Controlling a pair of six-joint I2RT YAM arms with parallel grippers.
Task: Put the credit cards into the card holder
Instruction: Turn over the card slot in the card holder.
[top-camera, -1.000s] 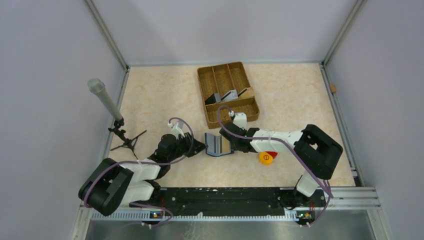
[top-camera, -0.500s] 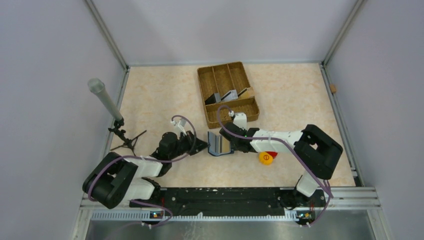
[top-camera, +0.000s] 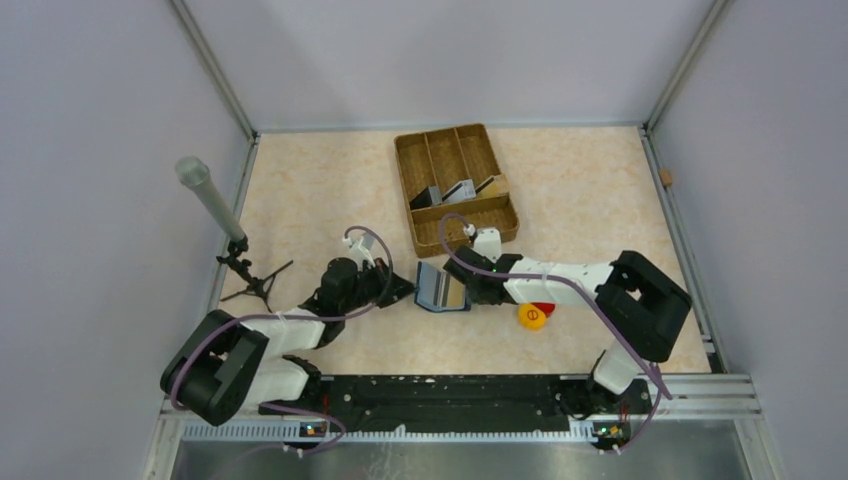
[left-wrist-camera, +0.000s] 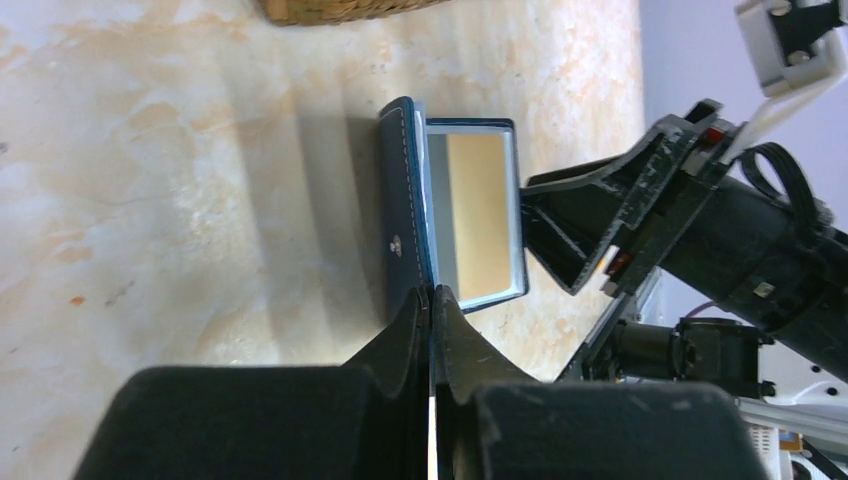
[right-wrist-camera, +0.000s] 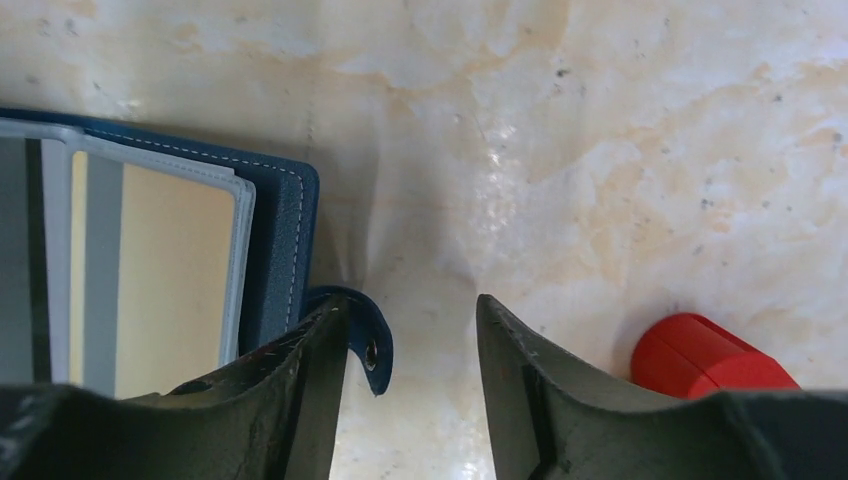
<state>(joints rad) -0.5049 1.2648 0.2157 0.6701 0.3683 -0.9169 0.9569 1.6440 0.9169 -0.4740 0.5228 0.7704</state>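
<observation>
The navy card holder (top-camera: 440, 288) lies open on the table between my two grippers. Its cover (left-wrist-camera: 400, 210) stands on edge in the left wrist view, with a clear window leaf (left-wrist-camera: 475, 215) beside it. My left gripper (left-wrist-camera: 432, 290) is shut, its tips against the holder's near edge; I cannot tell if they pinch it. My right gripper (right-wrist-camera: 410, 303) is open at the holder's other side, and the snap tab (right-wrist-camera: 365, 340) curls just inside its left finger. Grey credit cards (top-camera: 460, 190) stand in the brown tray (top-camera: 420, 160). A grey, dark-striped card (right-wrist-camera: 20, 270) shows inside the holder.
A red round piece (right-wrist-camera: 710, 355) lies just right of my right gripper, with a yellow one (top-camera: 532, 317) beside it. A grey microphone-like rod on a small tripod (top-camera: 210, 200) stands at the left. Grey walls close the table on three sides.
My right gripper has opened and let go of the holder's tab side. My left gripper has closed at the holder's left edge. The holder now lies more open.
</observation>
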